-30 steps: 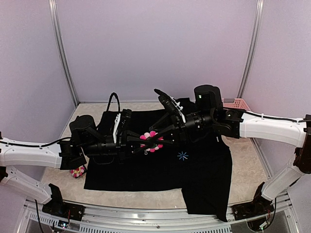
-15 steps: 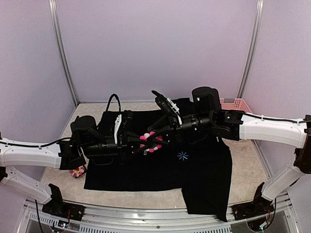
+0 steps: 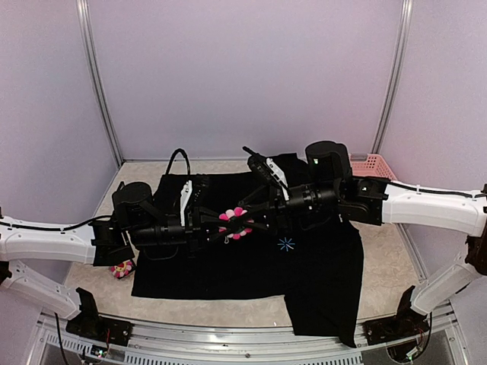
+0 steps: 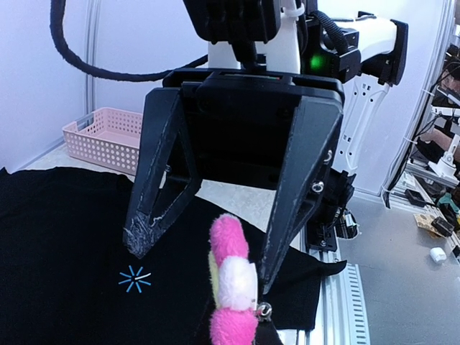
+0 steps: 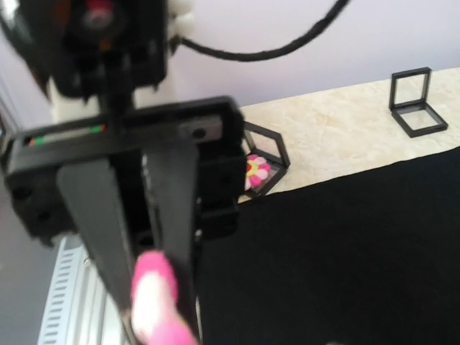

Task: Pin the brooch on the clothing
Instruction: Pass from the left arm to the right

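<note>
The brooch [image 3: 237, 223], a pink and white plush flower, hangs in the air above the clothing [image 3: 228, 266], a black T-shirt spread on the table. My left gripper [image 3: 226, 226] is shut on the brooch from the left. In the left wrist view the brooch [image 4: 231, 287] shows edge-on, with a small metal ring at its back. My right gripper [image 4: 203, 259] faces it, open, one finger on each side; the right-hand fingertip [image 4: 267, 277] is close beside the petals. A light-blue starburst mark [image 3: 286, 243] lies on the shirt just below the grippers.
A second flower brooch [image 3: 120, 268] sits in a black frame box left of the shirt, also in the right wrist view [image 5: 255, 171]. A pink basket [image 3: 370, 162] stands at the back right. An empty black frame [image 5: 415, 100] lies on the beige table.
My right gripper has shifted slightly, first left then back right, and sits a little lower around the brooch. The left gripper keeps hold of the brooch, almost still.
</note>
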You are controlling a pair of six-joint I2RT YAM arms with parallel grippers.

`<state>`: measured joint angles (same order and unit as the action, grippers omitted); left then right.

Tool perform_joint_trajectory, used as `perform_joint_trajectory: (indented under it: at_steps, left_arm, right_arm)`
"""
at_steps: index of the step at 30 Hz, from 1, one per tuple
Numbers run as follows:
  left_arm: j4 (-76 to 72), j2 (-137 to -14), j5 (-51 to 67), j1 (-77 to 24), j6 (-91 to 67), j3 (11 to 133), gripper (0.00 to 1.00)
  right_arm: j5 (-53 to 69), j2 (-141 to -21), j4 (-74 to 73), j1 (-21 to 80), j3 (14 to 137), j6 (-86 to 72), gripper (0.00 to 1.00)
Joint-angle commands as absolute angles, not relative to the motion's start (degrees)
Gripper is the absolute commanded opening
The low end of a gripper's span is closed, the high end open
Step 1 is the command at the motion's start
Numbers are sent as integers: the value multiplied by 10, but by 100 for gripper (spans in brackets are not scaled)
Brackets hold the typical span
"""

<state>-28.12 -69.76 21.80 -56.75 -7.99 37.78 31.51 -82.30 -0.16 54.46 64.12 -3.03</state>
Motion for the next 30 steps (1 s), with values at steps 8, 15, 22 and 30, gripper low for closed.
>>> perform_joint_trajectory:
  at_steps: [8,15,22,30]
  left_arm:
    - [-248,-697,302,-577,-43,433,0]
    - [-250,-697,324,-577,-40,437,0]
    - [-253,-700,340,-577,-40,438,0]
    - [-237,-699,292,-565,-51,442,0]
  right_arm:
    - [397,-776,-29,537,633,-7,35]
    - [396,-789,-29,538,635,-11,36]
    - [415,-809,-6,540,634,-21,18]
    - [451,-838,-7,545,639,-26,16]
